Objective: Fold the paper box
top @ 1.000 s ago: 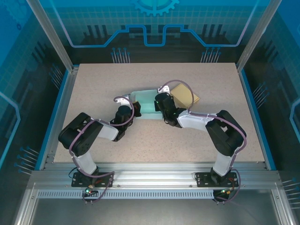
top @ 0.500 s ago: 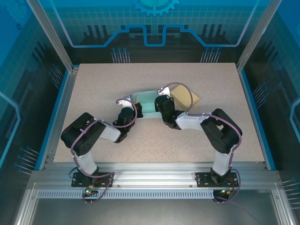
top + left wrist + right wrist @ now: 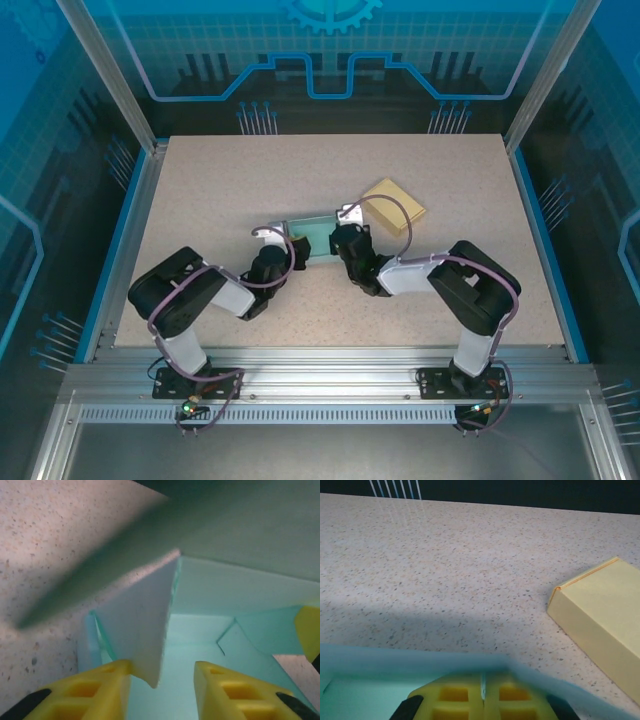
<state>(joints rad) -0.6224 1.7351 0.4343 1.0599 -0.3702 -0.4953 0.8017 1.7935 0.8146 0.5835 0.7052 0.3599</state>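
The teal paper box (image 3: 312, 238) lies on the table (image 3: 200, 200) between the arms. The left gripper (image 3: 161, 672) is part open, with a loose flap (image 3: 140, 625) between its fingers, unclamped. The right gripper (image 3: 482, 687) is closed, apparently pinching the box's blurred wall. A yellow box (image 3: 600, 615) lies nearby.

The left arm (image 3: 232, 294) and the right arm (image 3: 410, 272) are alike: rounded black links, a white forearm shell and a white lower post. A thin purple cable (image 3: 388, 204) loops along each. Base plates (image 3: 190, 380) are black. The left claw (image 3: 162, 680) and right claw (image 3: 482, 692) have yellow fingers (image 3: 235, 690) with square moulded pockets and black outer edges.
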